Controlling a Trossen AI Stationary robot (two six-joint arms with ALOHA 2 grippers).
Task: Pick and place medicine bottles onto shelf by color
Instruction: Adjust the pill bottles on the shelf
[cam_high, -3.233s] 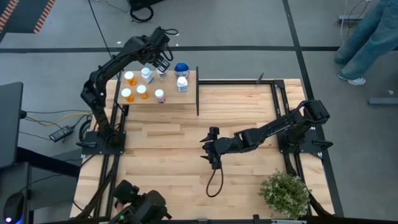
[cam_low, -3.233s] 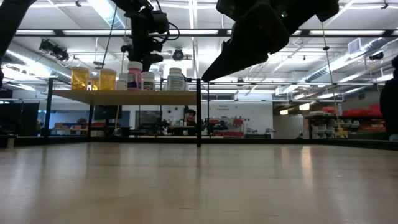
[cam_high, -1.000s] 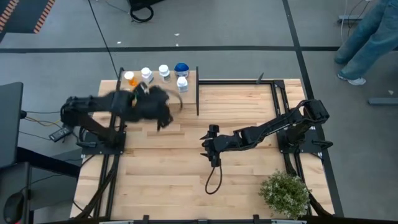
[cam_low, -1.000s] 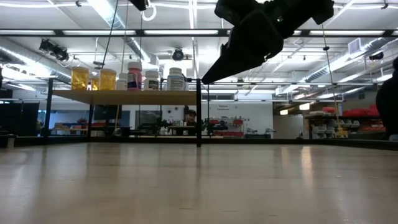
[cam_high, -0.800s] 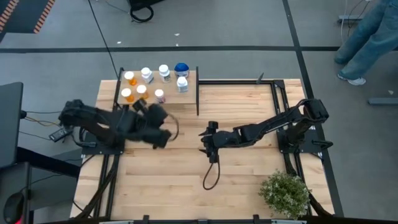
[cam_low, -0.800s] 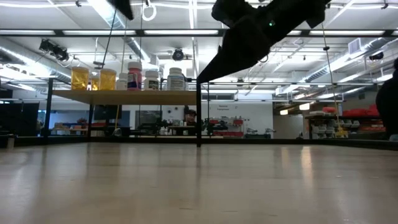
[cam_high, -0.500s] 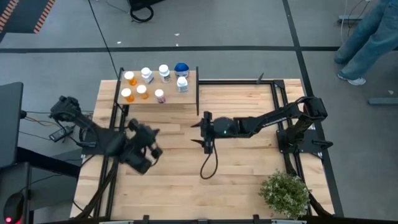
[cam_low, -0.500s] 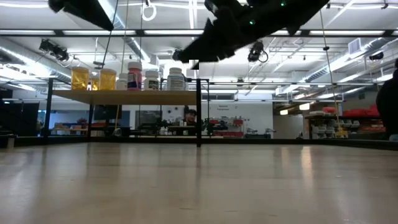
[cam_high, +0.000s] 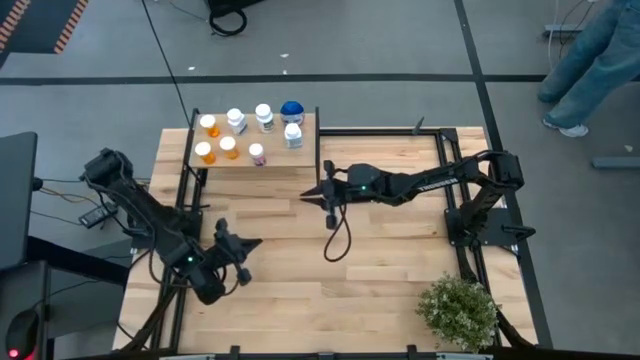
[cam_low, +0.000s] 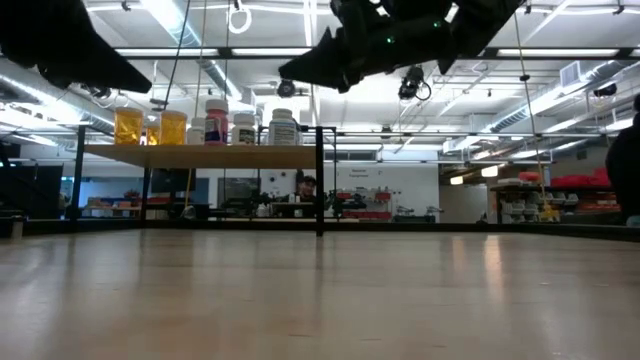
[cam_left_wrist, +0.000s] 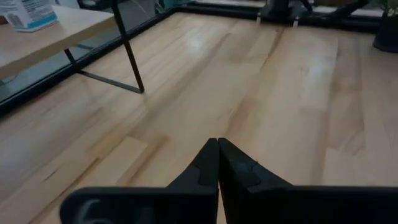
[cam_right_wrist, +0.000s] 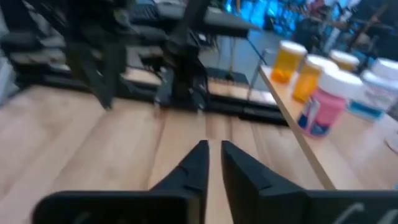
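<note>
Medicine bottles grouped on the light-wood shelf, right gripper nearly closed, empty, just beside its near edge, left gripper pinched tight, well apart.

**Blurred, Cropped and Too Small to Read**

In the right wrist view the medicine bottles were smeared by blur, and their labels could not be read (the rightmost ones ran off the frame). The left wrist view caught only a corner of one bottle on the shelf, cropped at the edge. In the low view both arms were cut off above, mere dark silhouettes.
</note>
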